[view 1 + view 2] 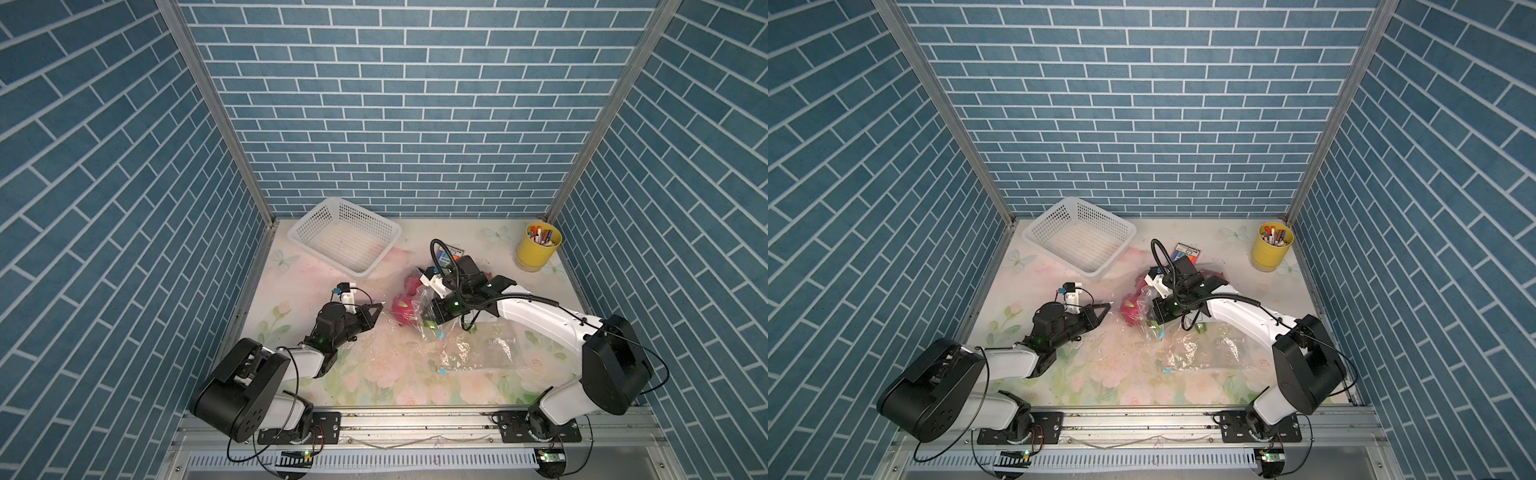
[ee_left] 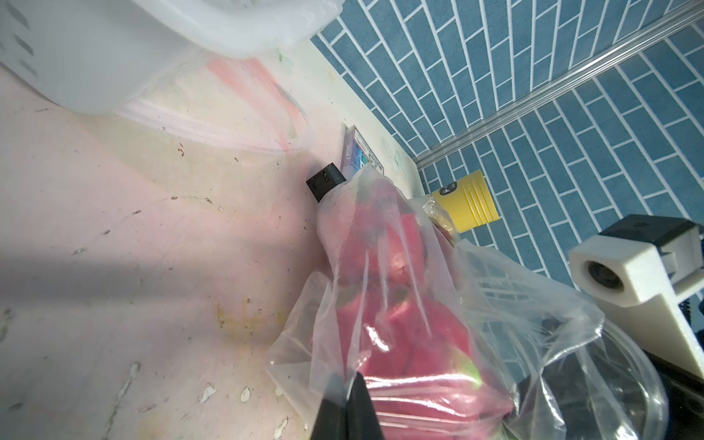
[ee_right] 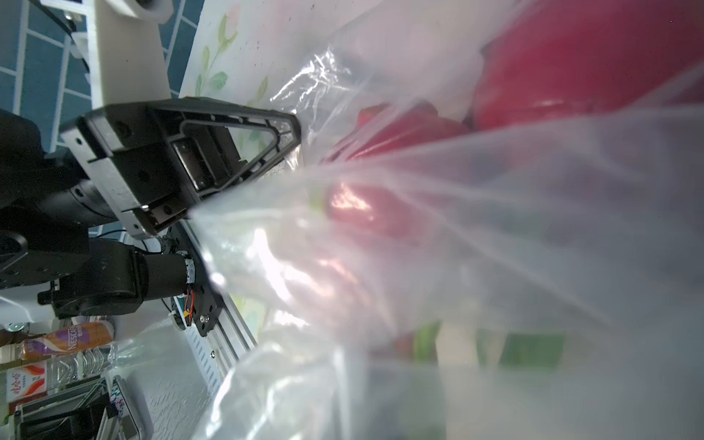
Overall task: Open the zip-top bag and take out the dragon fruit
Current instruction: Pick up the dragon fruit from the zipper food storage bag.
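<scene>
White basket (image 1: 316,222), marker pack (image 1: 1188,252) and yellow pen cup (image 1: 534,257) sit apart.

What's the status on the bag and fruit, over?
Left gripper shut on bag edge. Right gripper shut on bag, its tips buried in plastic. Dragon fruit inside bag, not out. Basket stands apart behind, not in the way.

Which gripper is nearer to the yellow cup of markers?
Right. The right gripper sits at the zip-top bag mid-table, on the yellow cup's side; the left gripper pinches the bag's opposite edge, farther from the cup.
</scene>
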Action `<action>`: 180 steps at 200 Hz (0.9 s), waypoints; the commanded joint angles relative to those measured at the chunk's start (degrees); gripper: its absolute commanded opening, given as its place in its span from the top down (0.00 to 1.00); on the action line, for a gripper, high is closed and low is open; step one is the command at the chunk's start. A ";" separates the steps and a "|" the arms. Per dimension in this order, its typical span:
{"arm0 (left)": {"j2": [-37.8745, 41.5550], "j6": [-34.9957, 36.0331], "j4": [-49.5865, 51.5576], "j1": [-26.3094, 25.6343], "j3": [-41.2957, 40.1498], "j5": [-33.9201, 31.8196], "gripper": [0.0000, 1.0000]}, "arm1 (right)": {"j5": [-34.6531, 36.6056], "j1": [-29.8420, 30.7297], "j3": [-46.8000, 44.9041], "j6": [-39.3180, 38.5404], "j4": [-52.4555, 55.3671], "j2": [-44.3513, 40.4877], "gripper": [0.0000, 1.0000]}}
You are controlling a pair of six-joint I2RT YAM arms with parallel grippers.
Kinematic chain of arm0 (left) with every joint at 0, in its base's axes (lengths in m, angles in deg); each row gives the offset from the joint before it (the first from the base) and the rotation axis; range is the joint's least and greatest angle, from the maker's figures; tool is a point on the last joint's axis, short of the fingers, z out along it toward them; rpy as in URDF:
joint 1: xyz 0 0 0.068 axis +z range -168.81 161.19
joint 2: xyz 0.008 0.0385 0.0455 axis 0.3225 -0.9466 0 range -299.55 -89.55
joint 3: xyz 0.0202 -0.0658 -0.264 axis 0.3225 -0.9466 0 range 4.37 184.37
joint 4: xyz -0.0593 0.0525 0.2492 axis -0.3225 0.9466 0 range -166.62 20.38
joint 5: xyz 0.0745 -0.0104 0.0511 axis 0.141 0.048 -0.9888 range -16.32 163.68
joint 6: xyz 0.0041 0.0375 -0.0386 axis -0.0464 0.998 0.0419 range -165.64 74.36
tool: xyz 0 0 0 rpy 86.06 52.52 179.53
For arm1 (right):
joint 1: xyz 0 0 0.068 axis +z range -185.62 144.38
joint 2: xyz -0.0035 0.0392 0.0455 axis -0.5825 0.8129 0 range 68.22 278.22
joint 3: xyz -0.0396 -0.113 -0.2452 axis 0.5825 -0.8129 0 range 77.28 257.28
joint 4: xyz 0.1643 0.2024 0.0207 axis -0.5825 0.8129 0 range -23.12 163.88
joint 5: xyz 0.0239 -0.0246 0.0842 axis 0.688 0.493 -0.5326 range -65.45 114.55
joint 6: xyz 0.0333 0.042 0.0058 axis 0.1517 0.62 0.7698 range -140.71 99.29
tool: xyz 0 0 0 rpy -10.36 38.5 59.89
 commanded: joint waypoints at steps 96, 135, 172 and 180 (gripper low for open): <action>-2.40 2.18 5.06 3.50 -1.39 -7.33 1.00 | 2.09 -1.10 -4.63 7.07 -7.11 -2.10 1.00; -2.38 3.22 6.51 4.42 -1.36 -7.71 1.00 | 4.40 -1.64 -0.02 4.32 1.63 -5.21 1.00; -0.89 4.05 8.09 5.32 -1.59 -7.69 1.00 | 4.37 -2.79 1.52 3.07 7.27 -8.60 1.00; -0.43 4.31 8.66 5.41 -1.52 -7.78 1.00 | 4.06 -3.23 1.64 2.91 8.13 -9.48 1.00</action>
